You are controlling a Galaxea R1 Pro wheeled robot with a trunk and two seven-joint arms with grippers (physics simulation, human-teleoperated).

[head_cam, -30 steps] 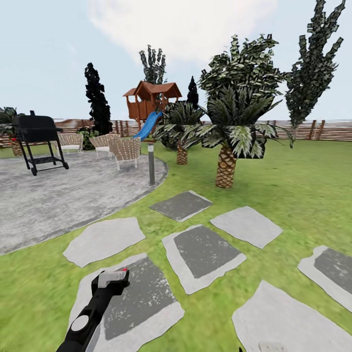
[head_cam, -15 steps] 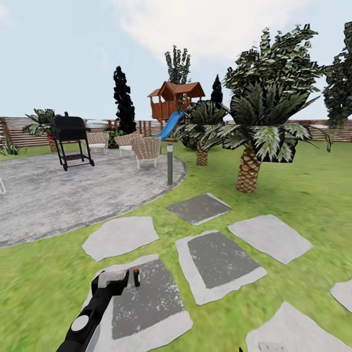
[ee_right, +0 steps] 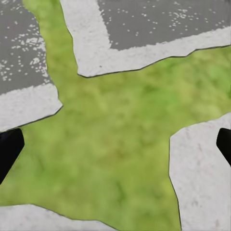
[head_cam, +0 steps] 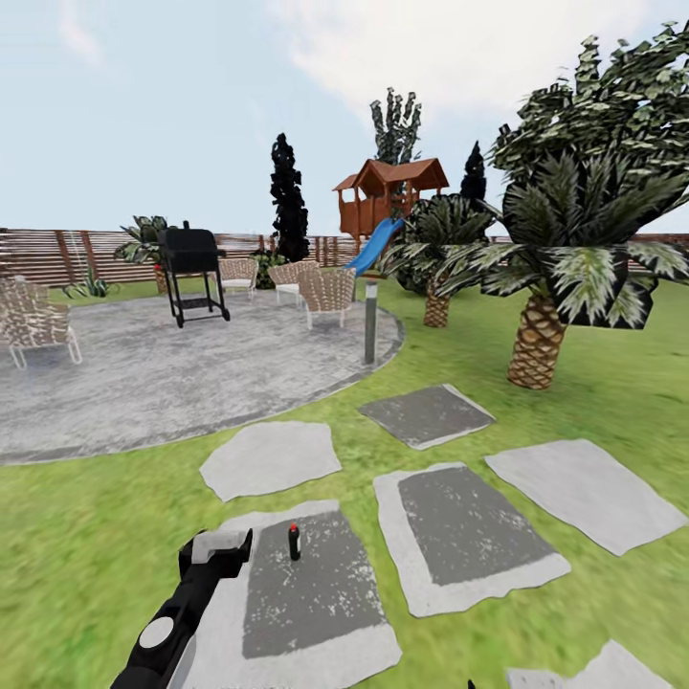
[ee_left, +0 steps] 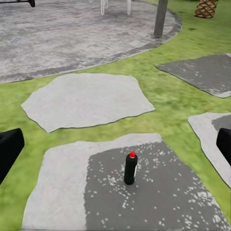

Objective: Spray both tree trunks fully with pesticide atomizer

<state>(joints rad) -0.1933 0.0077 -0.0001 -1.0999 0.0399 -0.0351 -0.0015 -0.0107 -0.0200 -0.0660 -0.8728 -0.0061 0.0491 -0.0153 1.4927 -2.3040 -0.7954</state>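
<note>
pesticide atomizer [ee_left: 130,168] upright on stepping stone [ee_left: 144,192] | likely light, rigid, slim, easily tipped | best gripped mid-body | left hand [ee_left: 115,149] wide open, empty | right hand [ee_right: 115,149] open, empty

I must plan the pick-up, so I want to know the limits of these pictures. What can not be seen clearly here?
- Pesticide atomizer: too small in the head view for its nozzle or trigger; it stands upright on a stepping stone.
- Left claw: head view, its fingertips are blurred.
- Right claw: right wrist view, fingers cut off by the edges.
- Palm: head view, crown cut off by the edge.
</note>
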